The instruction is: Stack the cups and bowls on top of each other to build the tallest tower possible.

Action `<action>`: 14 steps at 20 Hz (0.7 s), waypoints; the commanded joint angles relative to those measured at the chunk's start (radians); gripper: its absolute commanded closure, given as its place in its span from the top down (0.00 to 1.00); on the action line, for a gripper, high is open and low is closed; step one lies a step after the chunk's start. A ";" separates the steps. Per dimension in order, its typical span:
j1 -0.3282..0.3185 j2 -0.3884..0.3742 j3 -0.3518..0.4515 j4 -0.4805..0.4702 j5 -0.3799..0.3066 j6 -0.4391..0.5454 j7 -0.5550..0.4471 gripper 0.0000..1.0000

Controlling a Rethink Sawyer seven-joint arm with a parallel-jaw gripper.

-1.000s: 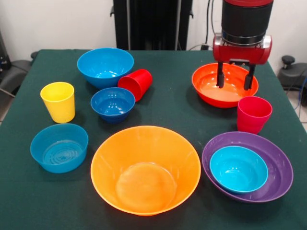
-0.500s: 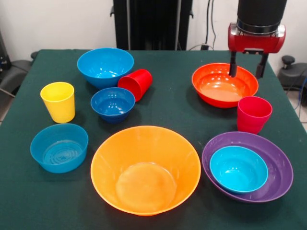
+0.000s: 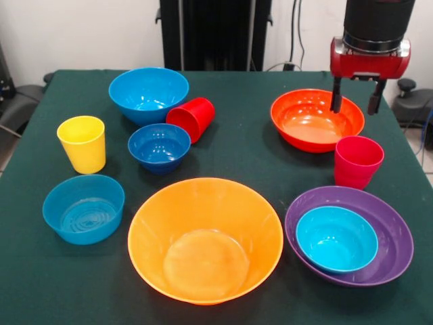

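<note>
Front view: the gripper (image 3: 354, 105) is held spread and empty above the picture-right rim of the red-orange bowl (image 3: 312, 122); the bowl's centre lies to picture left of it and lower. The pink cup (image 3: 357, 161) stands upright nearer the camera. No tower is judged built yet: only 1 light blue bowl (image 3: 336, 237) is nested in the purple bowl (image 3: 392, 233).

Counted: 7 bowls, 3 cups; the red cup (image 3: 192, 118) lies tipped, mouth to picture left.
</note>
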 commanded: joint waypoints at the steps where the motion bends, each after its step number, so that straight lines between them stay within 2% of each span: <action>1: -0.016 0.132 0.058 -0.031 0.013 -0.119 0.146 1.00; 8: -0.009 0.187 0.062 -0.052 0.013 -0.170 0.140 1.00; 14: 0.040 0.167 0.024 -0.038 0.023 -0.159 0.179 1.00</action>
